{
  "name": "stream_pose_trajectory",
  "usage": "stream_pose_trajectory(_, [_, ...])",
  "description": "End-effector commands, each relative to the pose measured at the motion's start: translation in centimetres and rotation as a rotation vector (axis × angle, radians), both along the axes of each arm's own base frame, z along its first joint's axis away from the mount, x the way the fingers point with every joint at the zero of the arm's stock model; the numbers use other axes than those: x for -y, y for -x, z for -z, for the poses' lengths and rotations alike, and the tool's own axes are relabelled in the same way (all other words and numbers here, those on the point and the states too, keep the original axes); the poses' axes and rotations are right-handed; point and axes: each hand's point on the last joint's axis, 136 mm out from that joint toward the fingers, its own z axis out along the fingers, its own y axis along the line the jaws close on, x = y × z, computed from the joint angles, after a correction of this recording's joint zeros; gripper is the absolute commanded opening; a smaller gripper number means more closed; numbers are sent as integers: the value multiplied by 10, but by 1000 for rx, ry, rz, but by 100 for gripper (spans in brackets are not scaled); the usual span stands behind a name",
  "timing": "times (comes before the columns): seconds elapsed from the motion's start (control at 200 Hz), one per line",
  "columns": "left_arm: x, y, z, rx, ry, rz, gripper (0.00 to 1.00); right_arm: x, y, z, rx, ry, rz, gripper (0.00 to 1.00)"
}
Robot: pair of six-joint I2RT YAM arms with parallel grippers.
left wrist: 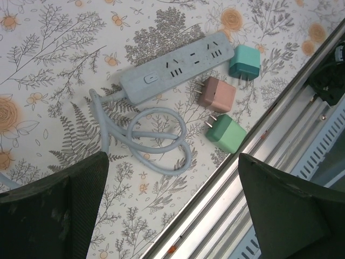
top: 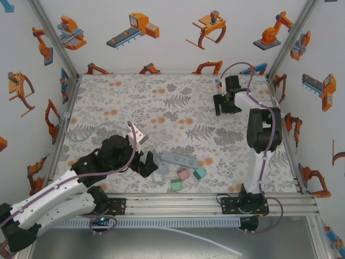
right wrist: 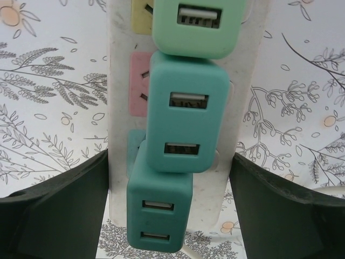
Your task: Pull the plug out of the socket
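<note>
The right hand's dark fingers (right wrist: 59, 216) fill the lower corners of its wrist view, gripping a white power strip on the desk by its long edges, with the right hand (right wrist: 170, 162) set astride it. The strip's long axis runs straight ahead from the wrist, between the fingers, so they squeeze across its width. Three plugs stand in a row along that axis, facing up at the hand: a pale green plug (right wrist: 197, 27) farthest ahead, a teal plug (right wrist: 186, 110) just beyond the fingertips, and another teal plug (right wrist: 159, 216) between them, closest to the wrist. They sit packed tight, each touching the next, so the fingers can only take one by its two free sides. The pull would likely go straight back toward the wrist, where the room looks open. Ahead of the hand and to its right the enclosure walls are close. Nothing else holds the strip down, so it may lift with the hand. The left hand (top: 145, 162), wide open, is well apart, over a grey-blue strip (left wrist: 172, 67) and loose adapters (left wrist: 216, 94) beside the desk's near rail (left wrist: 259, 145).
</note>
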Motion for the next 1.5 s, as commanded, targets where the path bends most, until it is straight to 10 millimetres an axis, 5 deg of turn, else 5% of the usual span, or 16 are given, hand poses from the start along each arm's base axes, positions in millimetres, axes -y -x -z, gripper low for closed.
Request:
stream_pose_trajectory(0.0, [-2,-2,0,16,6,-19,97,-31,6,-22,38,-83,-147,56])
stream_pose_trajectory(0.355, [-12,-5,6,18,-14,-71,97,-144,89,-25,17,-66,-814,53])
stream_pose_trajectory(0.566, [-15,-6,11,13,-15,-87,97,-171,142,-6,-73,40,-1140,53])
stream_pose_trajectory(0.796, [-15,-7,14,9,-39,-82,97,-182,187,-6,-95,20,-1386,53])
stream_pose_trajectory(0.946, [-12,-8,15,9,-36,-79,97,-178,193,-8,-49,54,-1449,54])
stream_pose_trajectory(1.071, [-11,-9,16,8,-38,-82,97,-181,187,-12,27,75,-1441,67])
stream_pose_trajectory(1.497, [-28,-33,2,10,-26,-262,97,-195,191,-63,241,-17,-1419,87])
